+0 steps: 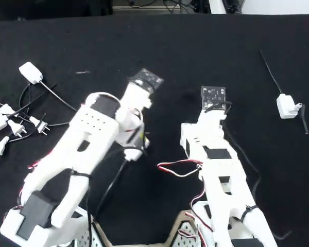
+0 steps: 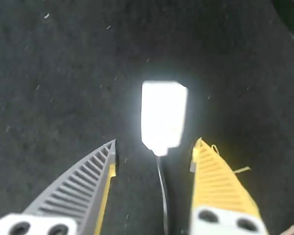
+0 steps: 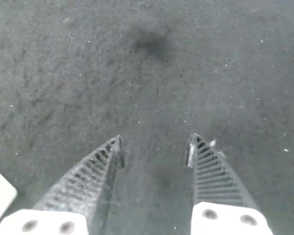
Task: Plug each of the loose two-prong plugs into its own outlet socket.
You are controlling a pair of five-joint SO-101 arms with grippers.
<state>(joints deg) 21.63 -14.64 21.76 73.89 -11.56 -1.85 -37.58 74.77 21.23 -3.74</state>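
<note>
White corded block [image 2: 162,115] lies ahead of the spread left hand [image 2: 155,142].

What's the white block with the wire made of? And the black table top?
The white block looks like smooth hard plastic, shining brightly. The black table cover seems matte cloth, maybe felt: lint specks cling to it.

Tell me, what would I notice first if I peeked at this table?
Two big white arms, left and right, stretch side by side across the black table. A bright white block on a cord lies between the left arm's open fingers. A tangle of white plugs sits at the table's left edge, and a lone white adapter lies far to the right.
</note>
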